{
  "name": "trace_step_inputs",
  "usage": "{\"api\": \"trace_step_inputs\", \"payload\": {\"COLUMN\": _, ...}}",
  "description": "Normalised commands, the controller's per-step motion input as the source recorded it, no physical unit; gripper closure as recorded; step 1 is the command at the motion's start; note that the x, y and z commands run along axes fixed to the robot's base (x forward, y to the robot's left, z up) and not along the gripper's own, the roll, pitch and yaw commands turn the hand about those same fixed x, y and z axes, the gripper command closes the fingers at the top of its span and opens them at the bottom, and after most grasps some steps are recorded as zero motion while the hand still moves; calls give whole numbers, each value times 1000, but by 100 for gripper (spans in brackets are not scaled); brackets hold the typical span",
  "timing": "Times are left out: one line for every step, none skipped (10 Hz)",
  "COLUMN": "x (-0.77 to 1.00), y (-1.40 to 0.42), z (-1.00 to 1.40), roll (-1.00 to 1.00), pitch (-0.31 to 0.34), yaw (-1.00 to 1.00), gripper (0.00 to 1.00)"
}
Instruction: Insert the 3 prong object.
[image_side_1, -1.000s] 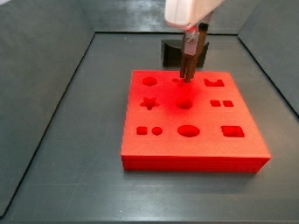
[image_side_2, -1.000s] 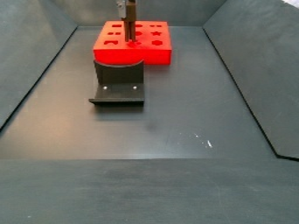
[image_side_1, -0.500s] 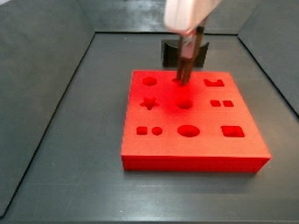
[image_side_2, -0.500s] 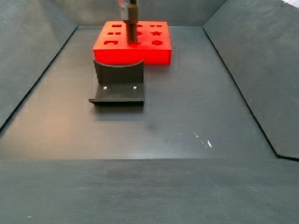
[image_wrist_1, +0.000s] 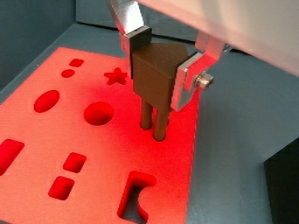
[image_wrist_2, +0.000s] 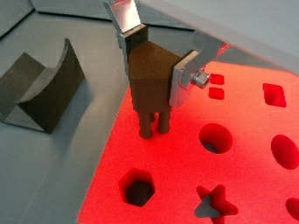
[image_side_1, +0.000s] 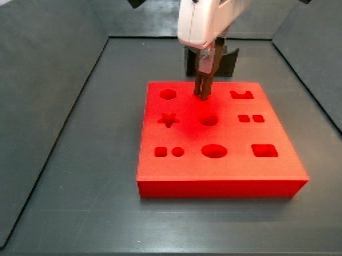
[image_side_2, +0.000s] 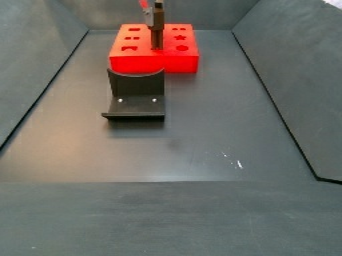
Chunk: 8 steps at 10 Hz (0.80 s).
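Right now the gripper (image_wrist_1: 162, 63) hangs over the red board (image_wrist_1: 70, 140), silver fingers (image_wrist_1: 132, 39) clamped narrow on the 3 prong object (image_wrist_1: 156, 79), one plate on each flat side of its dark brown body. Same grip shows in both wrist views: gripper (image_wrist_2: 155, 63), fingers (image_wrist_2: 184, 79), 3 prong object (image_wrist_2: 149, 83). Piece held upright, body between the fingers, thin rods pointing down below them. Rod tips at the red board (image_wrist_2: 233, 166) surface near its edge; cannot tell whether they sit in a hole or just touch the top.

Left of the fingers in a wrist view, the fixture (image_wrist_2: 41, 87), dark L-shaped bracket, stands on the desk (image_wrist_2: 70, 26) beside the board, apart from the held piece. Below and right of the fingers there: round, hexagon and star cutouts in the board.

In a side view the gripper (image_side_1: 206, 55) sits over the far half of the red board (image_side_1: 221, 165), 3 prong object (image_side_1: 205, 80) under it, fixture (image_side_1: 227, 62) just behind. In a side view from the opposite end, fixture (image_side_2: 135, 100) stands nearer than the red board (image_side_2: 181, 62), gripper (image_side_2: 156, 12) above the board with the 3 prong object (image_side_2: 156, 32) down to it, grey desk (image_side_2: 201, 150) all around.
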Motion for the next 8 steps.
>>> {"api": "trace_step_inputs", "payload": {"x": 200, "y": 77, "z": -789, "roll": 57, "pitch": 193, "yaw": 0, "gripper": 100}}
{"api": "trace_step_inputs", "payload": {"x": 123, "y": 51, "z": -851, "roll": 30, "pitch": 174, "yaw": 0, "gripper": 100}}
{"api": "trace_step_inputs", "payload": {"x": 214, "y": 0, "z": -897, "roll": 11, "pitch": 167, "yaw": 0, "gripper": 100}}
{"api": "trace_step_inputs", "payload": {"x": 289, "y": 0, "z": -797, "roll": 23, "pitch": 214, "yaw": 0, "gripper": 100}}
{"api": "trace_step_inputs", "payload": {"x": 271, "y": 0, "z": -749, "roll": 37, "pitch": 233, "yaw": 0, "gripper": 100}}
{"api": "trace_step_inputs", "payload": {"x": 451, "y": 0, "z": -651, "roll": 73, "pitch": 267, "yaw": -134, "gripper": 100}}
{"api": "trace_step_inputs", "payload": {"x": 211, "y": 0, "z": -260, "roll": 0, "pitch": 113, "yaw": -289, "gripper": 100}}
{"api": "trace_step_inputs", "payload": {"x": 0, "y": 0, "z": 0, "roll": 0, "pitch": 0, "yaw": 0, "gripper": 100}}
